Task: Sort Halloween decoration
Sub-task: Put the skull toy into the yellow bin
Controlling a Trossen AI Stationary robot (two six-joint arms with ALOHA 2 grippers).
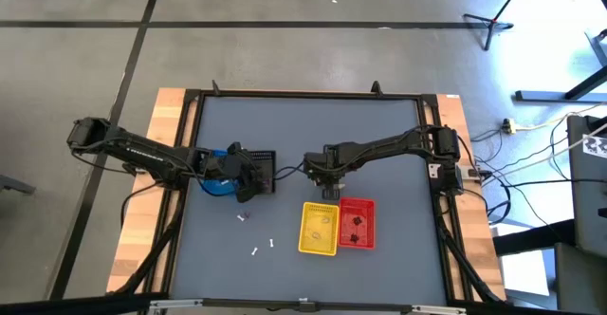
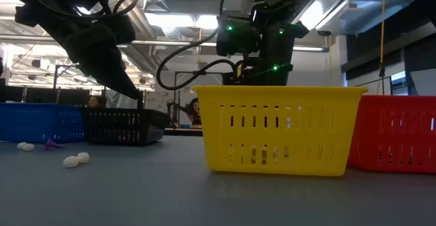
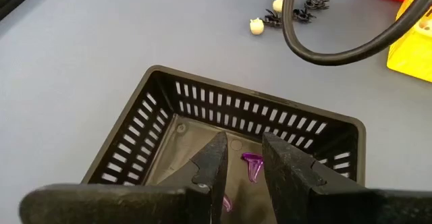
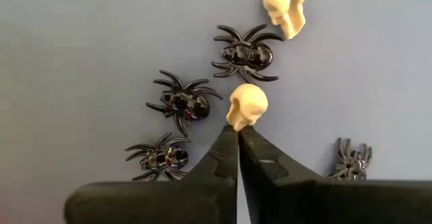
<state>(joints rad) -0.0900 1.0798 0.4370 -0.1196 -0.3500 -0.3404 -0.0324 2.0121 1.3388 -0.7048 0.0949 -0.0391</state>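
Note:
Several black spiders (image 4: 182, 102) and cream skulls lie loose on the grey table. My right gripper (image 4: 237, 132) points down among them, shut, its tips at one skull (image 4: 247, 106); another skull (image 4: 285, 7) lies farther off. My left gripper (image 3: 241, 173) hangs open over the black basket (image 3: 202, 109), on whose floor a purple trinket (image 3: 252, 164) shows between the fingers, touching neither as far as I can see. In the high view the right gripper (image 1: 327, 187) stands just beyond the yellow basket (image 1: 319, 228), the left gripper (image 1: 248, 177) at the black basket (image 1: 264, 166). My right gripper meets the near end of the cream skull (image 4: 237, 124) with its shut fingertips, coming from above and pointing down. The skull lies on the table just ahead of the tips. Whether any edge of it is pinched between them, I cannot tell.
A red basket (image 1: 357, 223) stands beside the yellow one, and a blue basket (image 1: 218, 184) beside the black one. A few white trinkets (image 1: 264, 248) and a purple one (image 1: 243, 216) lie on the table near the front. A black cable (image 3: 337, 45) hangs over the table.

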